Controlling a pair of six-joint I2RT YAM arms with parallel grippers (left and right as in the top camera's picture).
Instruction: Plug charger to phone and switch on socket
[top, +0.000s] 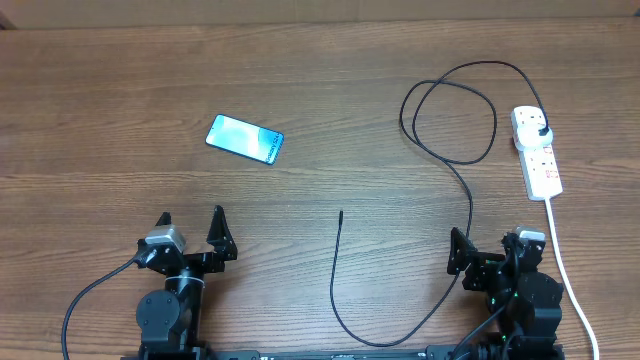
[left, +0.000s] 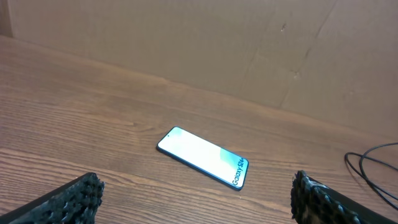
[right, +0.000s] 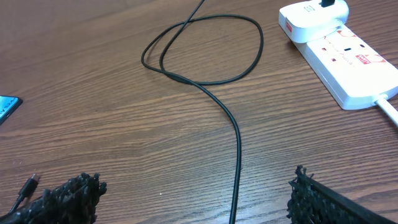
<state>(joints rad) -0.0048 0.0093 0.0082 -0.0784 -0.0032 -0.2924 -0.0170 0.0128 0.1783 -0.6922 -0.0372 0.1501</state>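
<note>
Left gripper (top: 190, 218): jaws wide, nothing in them, parked at the near edge of the tabletop (top: 300, 80).

Phone (top: 245, 139): flat, screen up, ahead of the left gripper and a little to its right, well apart from it. Its long axis runs roughly left-right, with the right end skewed toward us. The left arm is clearly the nearer one. We can't tell which short edge has the port.

Charger (top: 335, 270): the connector tip (top: 341, 212) lies loose mid-table, about midway between the two arms and well apart from the phone. The last stretch of cable runs near-to-far, so the tip points away from us rather than at the phone. From there the cable dips to the near edge, climbs past the inner finger of the right gripper (top: 492, 245), loops, and ends at the socket.

Right gripper: also wide and empty. In its wrist view the tip sits low left, just off its left finger.

Socket (top: 538, 155): ahead and right of the right gripper, long axis near-to-far. The plug (top: 540, 125) is already seated in the middle outlet. We see red switch marks but can't read on or off. The white cord (top: 565, 270) trails back past the right arm.

Our read: whichever arm takes the tip has to carry it left and far, then turn it to the phone's long axis. The switch is the right arm's job.
</note>
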